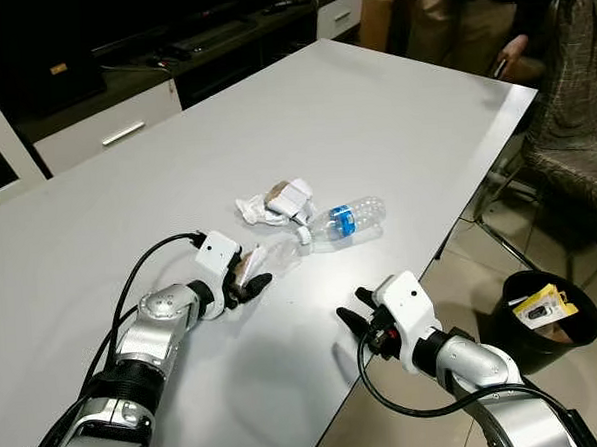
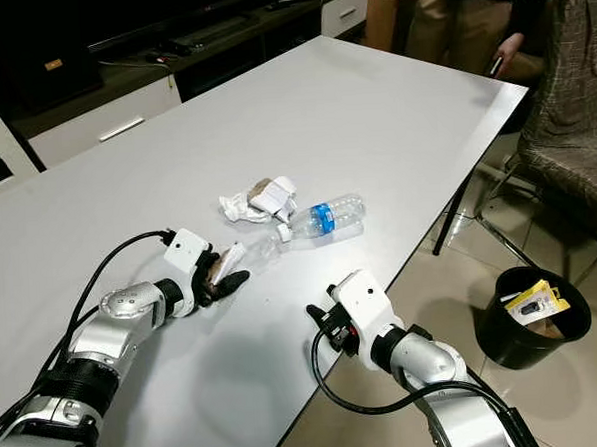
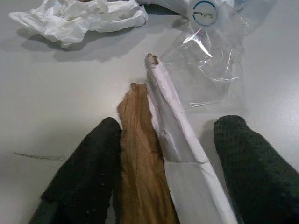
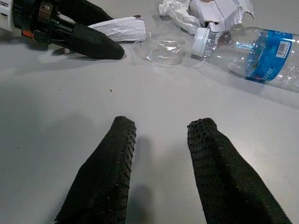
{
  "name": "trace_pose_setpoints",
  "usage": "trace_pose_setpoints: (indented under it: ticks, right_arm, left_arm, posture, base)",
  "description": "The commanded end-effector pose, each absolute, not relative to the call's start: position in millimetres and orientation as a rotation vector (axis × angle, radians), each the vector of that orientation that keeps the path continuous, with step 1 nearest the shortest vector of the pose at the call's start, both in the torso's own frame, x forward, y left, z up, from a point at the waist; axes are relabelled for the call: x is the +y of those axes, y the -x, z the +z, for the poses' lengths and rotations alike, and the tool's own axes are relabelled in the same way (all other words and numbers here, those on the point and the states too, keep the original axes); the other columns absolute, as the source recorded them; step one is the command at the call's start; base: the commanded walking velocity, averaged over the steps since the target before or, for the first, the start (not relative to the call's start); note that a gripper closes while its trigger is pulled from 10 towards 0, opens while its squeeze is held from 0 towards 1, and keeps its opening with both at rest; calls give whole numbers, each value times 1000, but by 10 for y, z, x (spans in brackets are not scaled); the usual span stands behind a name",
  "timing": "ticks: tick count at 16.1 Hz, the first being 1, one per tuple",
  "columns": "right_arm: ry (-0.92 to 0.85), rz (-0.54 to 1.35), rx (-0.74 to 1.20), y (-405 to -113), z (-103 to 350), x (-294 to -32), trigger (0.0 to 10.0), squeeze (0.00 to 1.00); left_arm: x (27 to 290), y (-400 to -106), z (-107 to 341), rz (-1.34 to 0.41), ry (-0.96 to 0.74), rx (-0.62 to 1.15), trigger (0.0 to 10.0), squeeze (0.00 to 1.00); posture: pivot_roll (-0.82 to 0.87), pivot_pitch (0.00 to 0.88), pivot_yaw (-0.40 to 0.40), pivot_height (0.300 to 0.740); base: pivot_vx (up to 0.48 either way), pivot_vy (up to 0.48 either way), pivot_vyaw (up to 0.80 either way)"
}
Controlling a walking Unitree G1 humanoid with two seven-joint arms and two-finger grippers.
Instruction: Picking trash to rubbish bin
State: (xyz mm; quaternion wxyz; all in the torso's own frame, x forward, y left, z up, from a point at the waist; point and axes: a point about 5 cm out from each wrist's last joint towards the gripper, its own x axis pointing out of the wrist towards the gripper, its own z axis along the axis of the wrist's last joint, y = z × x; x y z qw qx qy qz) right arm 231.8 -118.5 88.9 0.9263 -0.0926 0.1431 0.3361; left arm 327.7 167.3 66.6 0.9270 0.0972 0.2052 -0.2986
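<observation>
The trash lies in a loose cluster near the middle of the white tabletop [image 1: 393, 108]: a crumpled white tissue [image 1: 258, 211] with a torn piece of cardboard packaging [image 1: 289, 196] on it, and just beside those an empty clear plastic bottle [image 1: 346, 221] on its side, blue label around the middle, white cap pointing toward the robot's left hand. A bit of clear plastic film [image 3: 210, 70] lies flat between the bottle's cap and that hand.

The tabletop is plain and pale, running away toward a dark low cabinet [image 1: 170, 60] with white drawers along the far wall. Off the tabletop's right edge, on the tiled floor, stands a black rubbish bin [image 1: 544, 316] with a yellow-edged packet already in it. Beyond it is a chair [image 1: 572, 99] draped in patterned fabric, and a person [image 1: 458, 15] stands at the tabletop's far corner.

The left hand [image 1: 249, 278] rests low on the tabletop just short of the film, its two black fingers [image 3: 88, 172] partly closed around a torn scrap of brown and white paper [image 3: 159, 154] that pokes out in front of them. The right hand [image 1: 359, 320] hovers near the tabletop's near edge, well apart from the trash, its fingers [image 4: 112, 177] spread moderately wide with nothing between them.
</observation>
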Motion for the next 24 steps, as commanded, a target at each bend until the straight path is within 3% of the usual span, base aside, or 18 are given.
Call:
trace_pose_setpoints:
  ticks: [1, 19, 24]
  right_arm:
    - [186, 713, 283, -2311, 936, -1158, 10000, 0]
    - [136, 672, 285, -2241, 909, -1143, 10000, 0]
    - [119, 656, 263, -2270, 940, -1135, 10000, 0]
  left_arm:
    - [1773, -3187, 498, -593, -212, 525, 0, 0]
    - [1930, -3039, 521, -546, -190, 508, 0, 0]
    - [2062, -3058, 697, -461, -139, 423, 0, 0]
  posture:
    - [-103, 0, 13, 740]
    - [-102, 0, 18, 740]
    - [-94, 0, 18, 740]
  base:
    - [0, 0, 0]
    - [0, 0, 0]
    - [0, 0, 0]
